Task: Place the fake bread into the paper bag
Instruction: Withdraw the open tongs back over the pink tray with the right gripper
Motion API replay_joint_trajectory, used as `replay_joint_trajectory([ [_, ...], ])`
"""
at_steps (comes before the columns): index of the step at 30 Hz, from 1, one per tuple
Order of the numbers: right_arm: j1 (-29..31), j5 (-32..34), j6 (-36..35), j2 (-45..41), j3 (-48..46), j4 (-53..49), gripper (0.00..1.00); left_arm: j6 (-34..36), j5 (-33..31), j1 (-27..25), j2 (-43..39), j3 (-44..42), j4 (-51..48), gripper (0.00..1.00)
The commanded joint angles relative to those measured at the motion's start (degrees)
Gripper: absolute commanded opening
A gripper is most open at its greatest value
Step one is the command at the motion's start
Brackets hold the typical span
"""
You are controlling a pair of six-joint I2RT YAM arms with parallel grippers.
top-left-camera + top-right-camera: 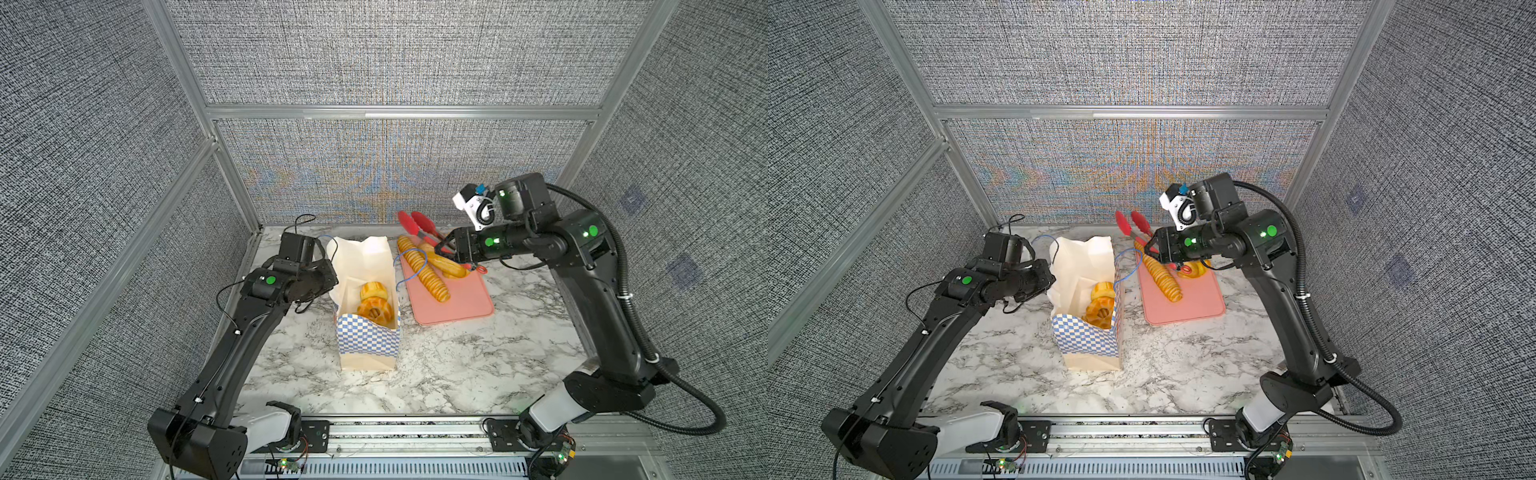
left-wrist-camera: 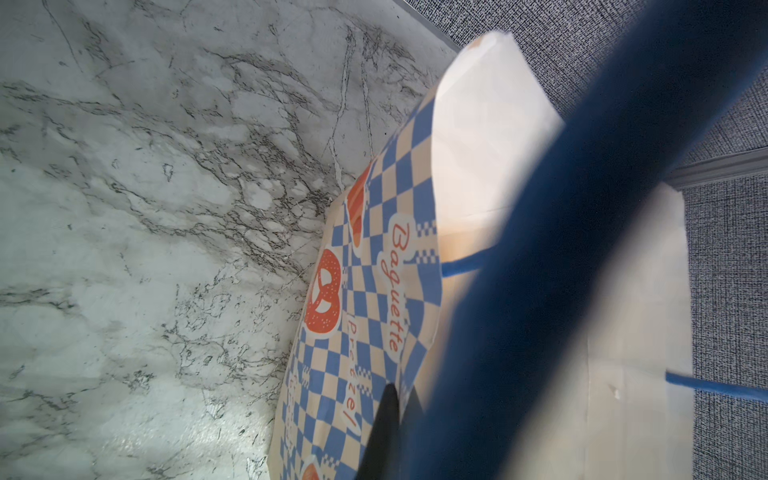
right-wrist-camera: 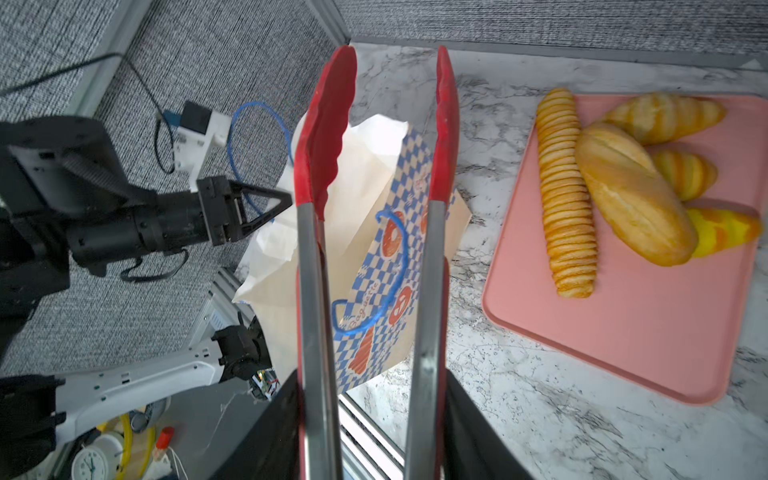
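Observation:
The paper bag point(image 1: 365, 340) stands upright in the middle of the table, mouth open, with two ring-shaped buns point(image 1: 375, 301) inside. My left gripper point(image 1: 330, 272) is shut on the bag's left wall near the rim; the wrist view shows a dark fingertip point(image 2: 388, 411) against the checkered paper. The rest of the fake bread lies on the pink tray point(image 1: 461, 303): a ridged baguette point(image 3: 565, 195), an oval loaf point(image 3: 631, 199) and small striped rolls point(image 3: 685, 174). My right gripper point(image 3: 372, 415) is part open around the red tongs point(image 3: 324, 137). Their tips are apart and empty, raised over the tray's far end.
The marble table point(image 1: 457, 374) is fenced by grey fabric panels on aluminium posts point(image 1: 232, 174). A metal rail point(image 1: 395, 432) runs along the front edge. The bag's blue cord handles point(image 3: 257, 137) loop out at both sides. A blurred blue strip crosses the left wrist view.

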Motion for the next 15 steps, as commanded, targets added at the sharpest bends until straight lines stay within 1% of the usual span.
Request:
replay_joint_trajectory([
  [1,-4.75,-3.76,3.42,-2.26,-4.97,5.42,0.50,-0.06,-0.83,0.06,-0.24,0.10,0.58,0.00],
  [6,-14.17,-9.11,7.71,-6.31,-16.90,10.99,0.50,0.01,-0.93,0.06,-0.67,0.06,0.34,0.00],
  [9,-18.71,-12.17,9.34,-8.01,-23.84,14.44,0.50,0.03,-0.92,0.07,-0.72,0.10,0.22,0.00],
  [12,-22.38,-14.74,10.69,-8.87,-29.90,17.42,0.50,0.20,-0.66,0.08,-0.56,0.36,0.07,0.00],
  [15,-24.92,-15.76,10.60,-9.00,-34.21,18.95,0.50,0.30,-0.53,0.06,-0.41,0.49,-0.04,0.00],
])
